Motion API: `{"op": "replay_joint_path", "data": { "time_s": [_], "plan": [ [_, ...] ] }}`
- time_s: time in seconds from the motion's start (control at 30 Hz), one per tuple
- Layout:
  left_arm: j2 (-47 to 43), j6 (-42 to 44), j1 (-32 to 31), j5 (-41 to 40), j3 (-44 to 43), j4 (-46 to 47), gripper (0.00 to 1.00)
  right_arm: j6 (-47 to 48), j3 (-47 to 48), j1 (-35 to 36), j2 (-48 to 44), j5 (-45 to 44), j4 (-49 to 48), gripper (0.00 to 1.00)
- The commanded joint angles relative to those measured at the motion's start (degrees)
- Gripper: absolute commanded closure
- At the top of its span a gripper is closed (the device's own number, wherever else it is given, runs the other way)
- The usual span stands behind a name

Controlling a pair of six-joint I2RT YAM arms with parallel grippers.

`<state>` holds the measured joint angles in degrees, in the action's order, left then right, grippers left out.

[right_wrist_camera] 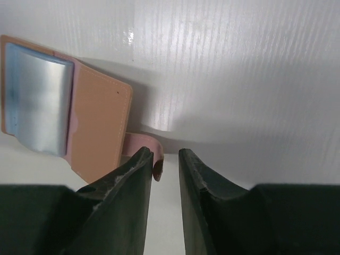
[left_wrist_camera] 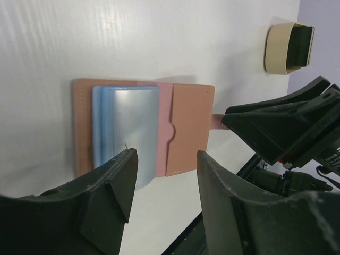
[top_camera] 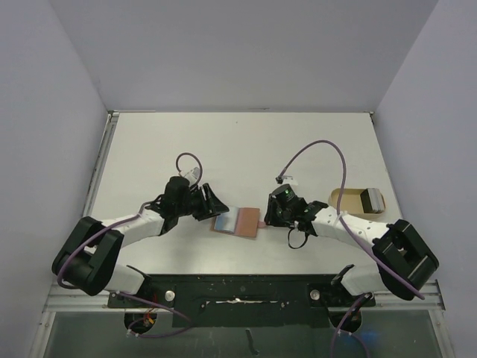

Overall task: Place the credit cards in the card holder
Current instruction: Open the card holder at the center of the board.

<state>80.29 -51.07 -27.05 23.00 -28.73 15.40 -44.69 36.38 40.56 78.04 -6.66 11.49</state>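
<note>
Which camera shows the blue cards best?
The left wrist view. The cards sit big in its middle, at the open wallet, and you can see their stacked edges. The right wrist view shows them off at its left edge, shiny with glare. The top view shows only a tiny blue patch.

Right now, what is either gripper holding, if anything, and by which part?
Nothing. The right gripper is open at the wallet's tab; the left gripper is open near the cards.

Bright overhead light; glare streaks my table (right_wrist_camera: 223, 64) toward twelve o'clock, and my near fingers (left_wrist_camera: 101, 207) look blurred.
</note>
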Motion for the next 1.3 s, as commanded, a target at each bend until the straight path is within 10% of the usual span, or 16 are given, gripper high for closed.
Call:
{"op": "replay_joint_path", "data": {
  "time_s": [0.0,0.33,0.83,1.27],
  "plan": [
    [1.7,2.2,-1.5,-0.4,-4.3,0.6,0.53,0.5,6.5,1.2,-4.8,-2.6,2.8,0.71],
    [4.3,-1.7,-2.3,1.6,-2.1,6.3,0.54,-0.1,14.5,7.3,0.5,-0.4,-0.1,0.68],
    [-2.7,5.7,4.1,-8.0,-1.6,-10.8,0.43,-0.4,10.8,5.9,14.1,1.0,-5.4,0.82],
    [5.2,0.5,3.7,5.7,1.3,6.3,0.40,-1.3,5.9,5.4,15.5,1.7,-8.9,0.82]
  ]
}}
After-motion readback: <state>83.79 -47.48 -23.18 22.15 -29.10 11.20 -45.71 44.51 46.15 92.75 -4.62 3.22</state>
